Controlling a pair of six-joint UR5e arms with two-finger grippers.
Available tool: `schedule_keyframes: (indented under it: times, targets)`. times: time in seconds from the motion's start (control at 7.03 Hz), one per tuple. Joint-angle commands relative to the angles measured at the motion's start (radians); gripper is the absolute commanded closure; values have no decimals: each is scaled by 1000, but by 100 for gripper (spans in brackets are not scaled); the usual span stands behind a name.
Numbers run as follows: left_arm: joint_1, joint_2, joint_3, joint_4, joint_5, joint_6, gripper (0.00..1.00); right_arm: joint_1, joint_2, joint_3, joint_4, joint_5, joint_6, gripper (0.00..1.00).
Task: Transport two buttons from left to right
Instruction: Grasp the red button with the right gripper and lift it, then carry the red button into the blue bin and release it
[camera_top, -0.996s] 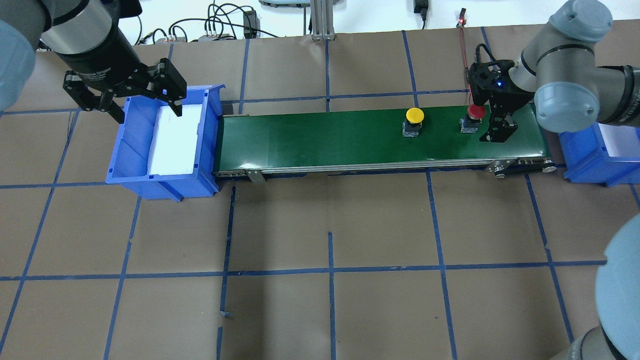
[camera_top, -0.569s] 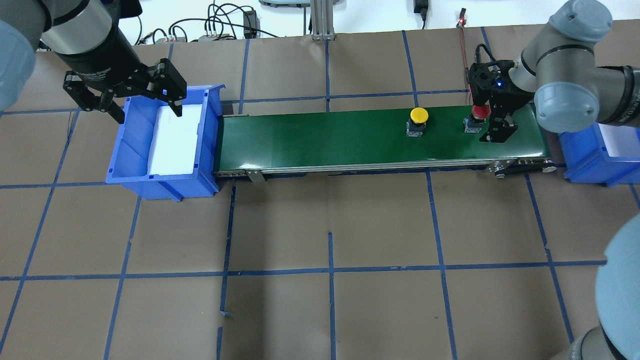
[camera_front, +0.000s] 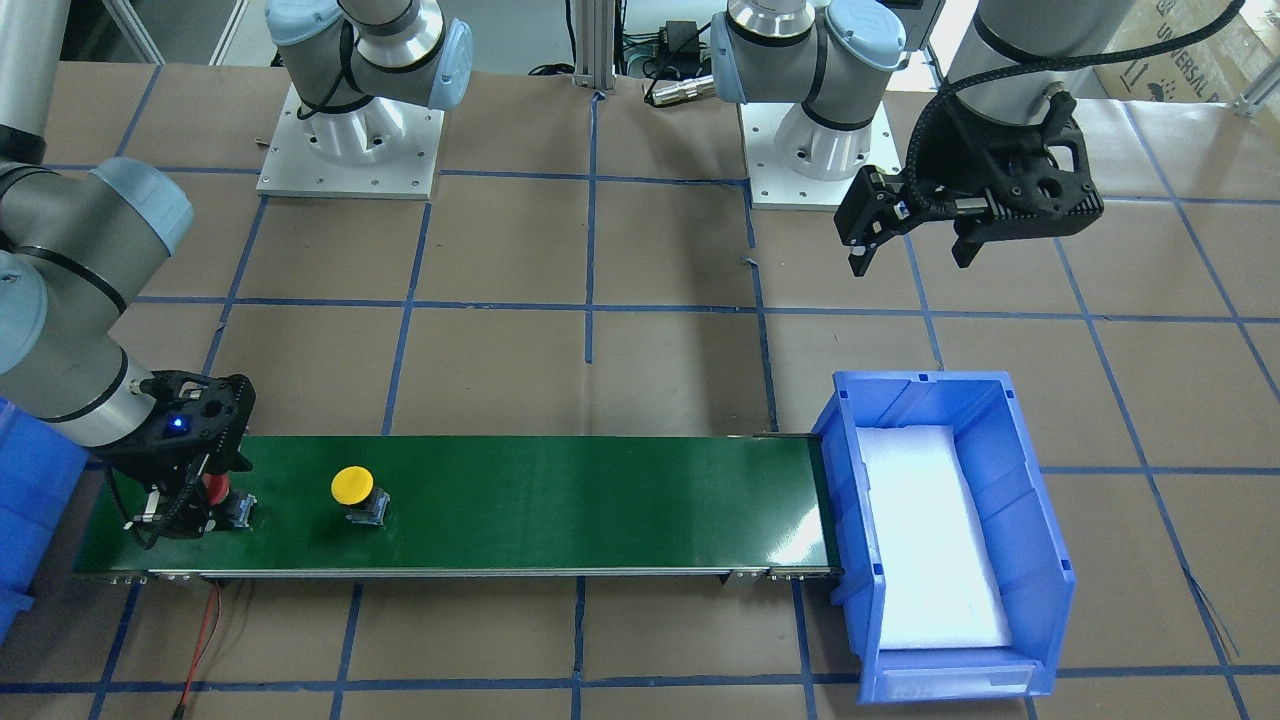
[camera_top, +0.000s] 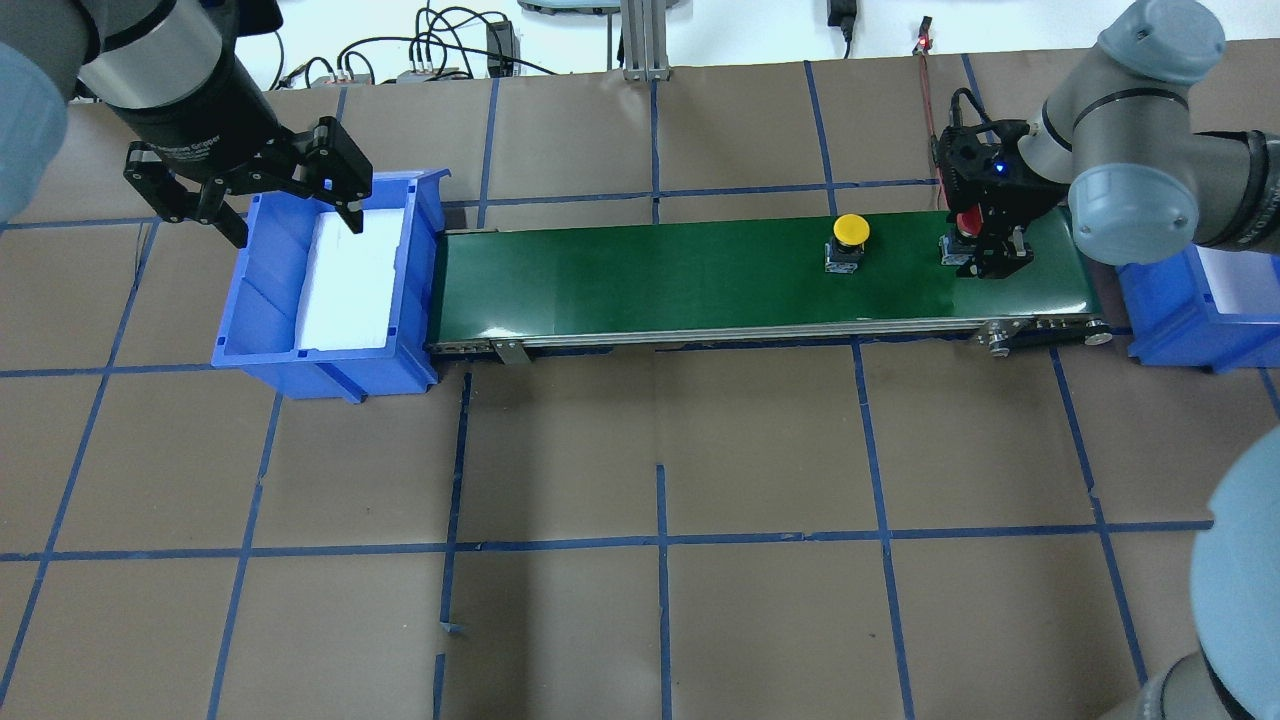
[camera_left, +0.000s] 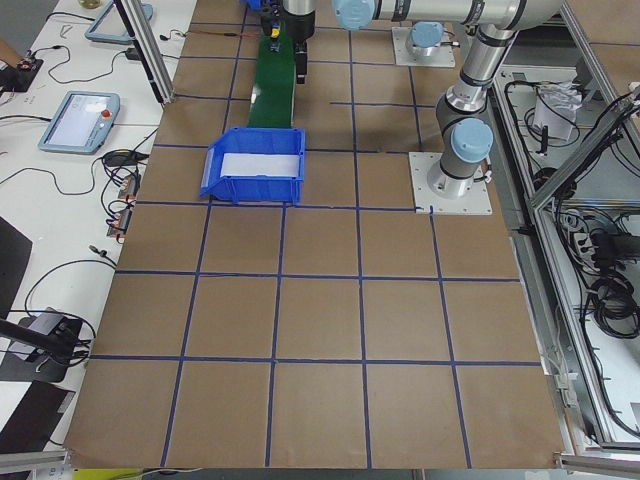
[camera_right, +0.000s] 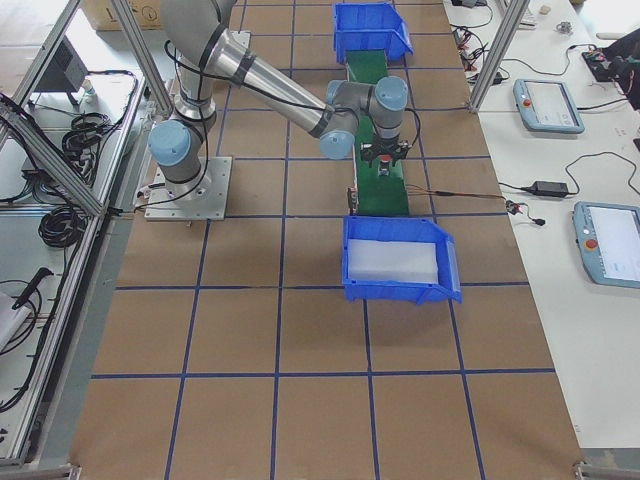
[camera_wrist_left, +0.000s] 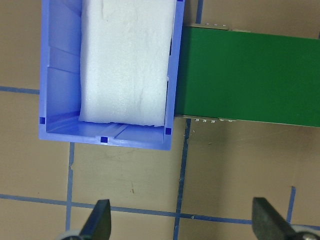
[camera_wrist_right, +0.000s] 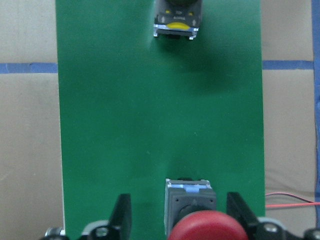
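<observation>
Red button (camera_wrist_right: 207, 232) stands cap-up, straddled by the right hand (camera_wrist_right: 179, 212).

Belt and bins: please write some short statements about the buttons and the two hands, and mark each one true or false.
1. The yellow button stands on the belt. True.
2. The red button lies in the right bin. False: it stands on the belt, between the fingers of the right hand.
3. The right hand is shut on the red button. False: the wrist view shows a gap on each side, so it is open.
4. The left hand is open and holds nothing. True.
5. The left bin holds a button. False: only white foam lies in it.
</observation>
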Motion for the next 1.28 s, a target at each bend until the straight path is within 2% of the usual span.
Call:
schedule_keyframes:
  times: [0.0, 0.28, 0.43, 0.71, 1.0, 1.14]
  targets:
    - [0, -1, 0, 0, 1, 0, 0, 0, -6, 1, -25, -11, -7, 88]
    - [0, -1, 0, 0, 1, 0, 0, -11, -17, -63, -24, -68, -16, 90]
    - [0, -1, 0, 0, 3, 0, 0, -59, -17, -146, 5, -69, -50, 90]
    - [-2, -2, 2, 0, 3, 2, 0, -217, -6, -243, 65, -51, -64, 90]
    - [-2, -4, 3, 0, 1, 3, 0, -309, 70, -350, 114, -51, -207, 90]
    - [-2, -4, 3, 0, 1, 3, 0, -351, 119, -361, 128, -50, -296, 90]
